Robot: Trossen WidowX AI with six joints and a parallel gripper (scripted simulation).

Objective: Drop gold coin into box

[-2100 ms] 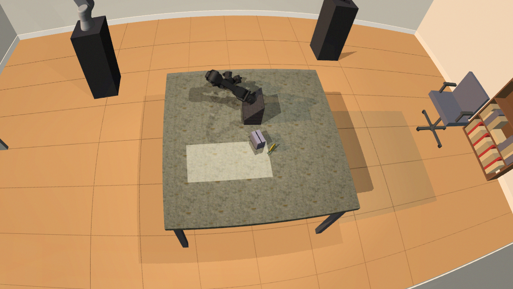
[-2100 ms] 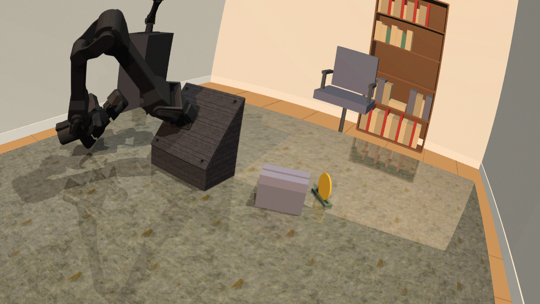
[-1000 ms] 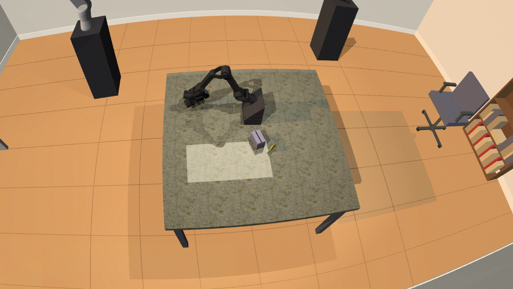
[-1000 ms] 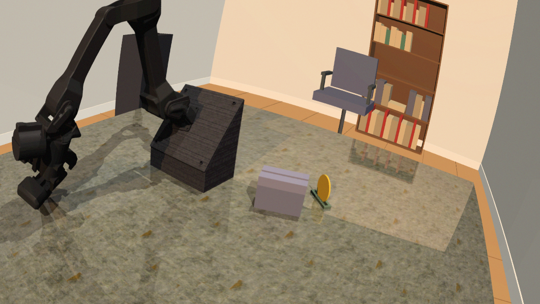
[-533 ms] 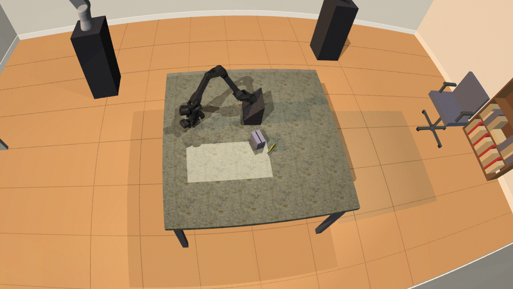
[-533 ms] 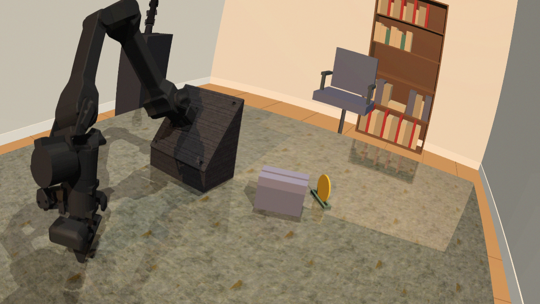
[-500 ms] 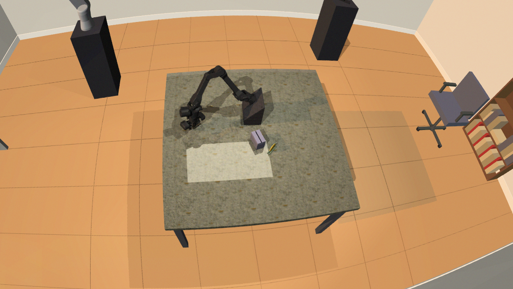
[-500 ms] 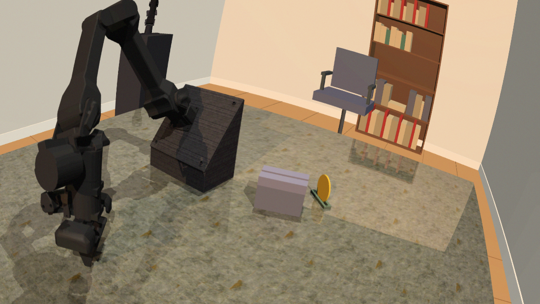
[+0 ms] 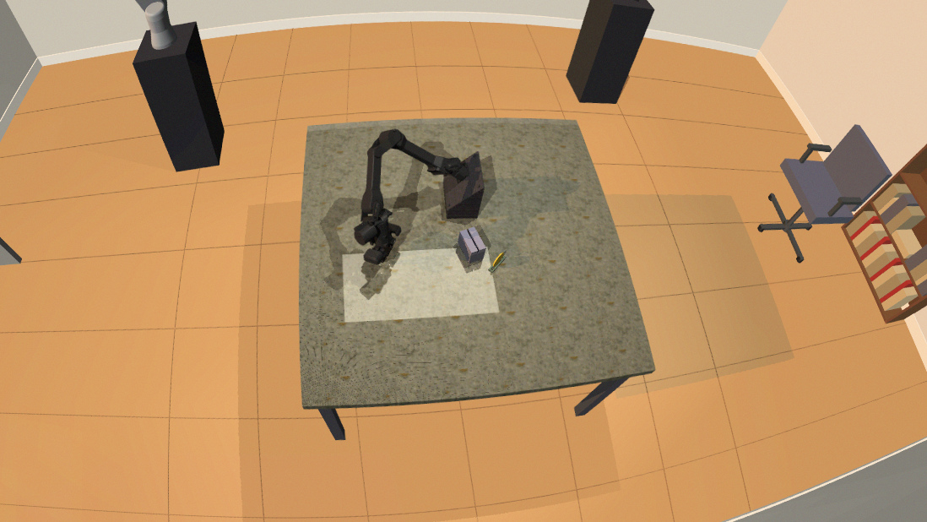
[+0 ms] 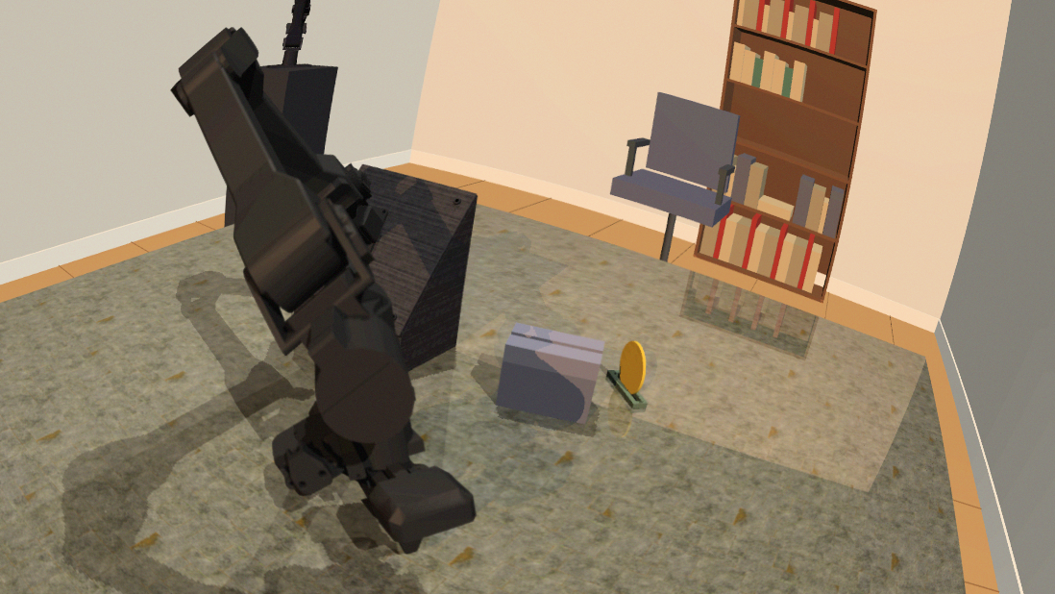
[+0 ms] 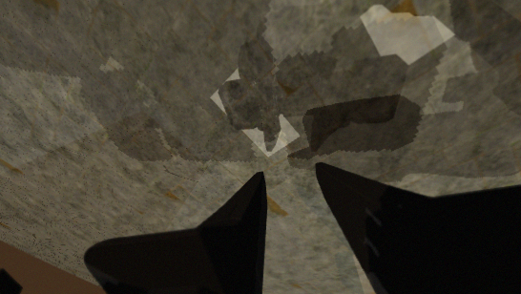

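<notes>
The surface (image 9: 551, 323) (image 10: 700, 538) (image 11: 305, 253) is mottled grey-green with small brown spots, and it stands on dark legs in the middle of the top view. A pale, bright rectangle (image 9: 428, 291) lies across its centre, and the shadow of the black arm (image 9: 374, 175) (image 10: 235, 147) falls near its left side. The floor (image 9: 453, 466) (image 10: 590, 228) around it has orange tiles.

At the right of the top view, a grey-blue chair (image 9: 814, 187) (image 10: 672, 193) stands beside a brown bookshelf (image 9: 898, 316) (image 10: 852, 147). Two black pillars (image 9: 178, 110) (image 9: 609, 51) (image 10: 309, 103) stand in the upper left and the upper right of that view, and the walls are light grey and peach.

The arm is fixed on a dark sloping block (image 9: 463, 194) (image 10: 435, 280). Its fingers (image 9: 376, 257) (image 10: 428, 502) are partly open, with a gap between them and nothing inside. They are left of the grey box (image 9: 476, 253) (image 10: 542, 383), well apart from it. The gold coin (image 9: 498, 260) (image 10: 632, 367) stands upright in the green holder (image 9: 492, 268) (image 10: 639, 402), just to the right of the box.
</notes>
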